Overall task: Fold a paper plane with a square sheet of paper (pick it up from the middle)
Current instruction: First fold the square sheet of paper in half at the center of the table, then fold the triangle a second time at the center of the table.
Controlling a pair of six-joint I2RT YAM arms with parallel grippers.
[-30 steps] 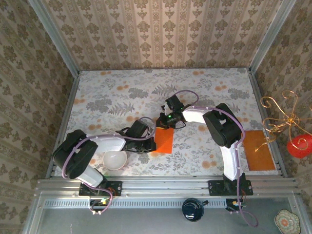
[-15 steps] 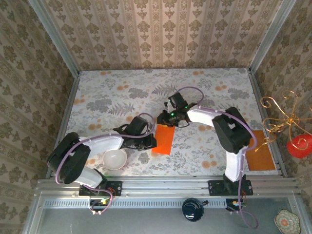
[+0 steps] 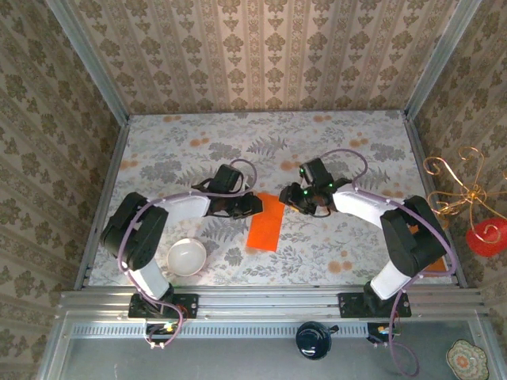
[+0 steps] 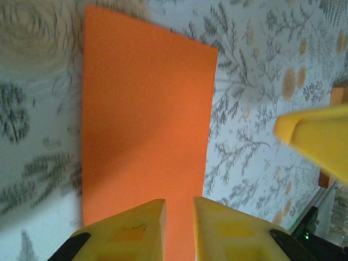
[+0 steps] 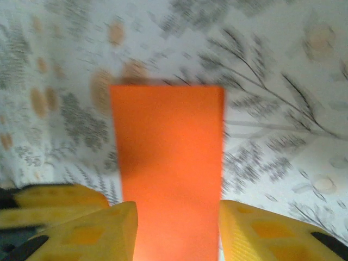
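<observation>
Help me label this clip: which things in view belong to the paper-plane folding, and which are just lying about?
Part of the job:
- orange sheet of paper, folded to a narrow rectangle
- left gripper and right gripper, either side of its far end

Just lying about:
- white bowl, near side
- gold wire ornament, far right

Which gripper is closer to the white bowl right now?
Left. The left gripper sits at the orange paper's far-left corner, beyond and to the right of the white bowl. The right gripper is farther off, at the paper's far-right corner.
</observation>
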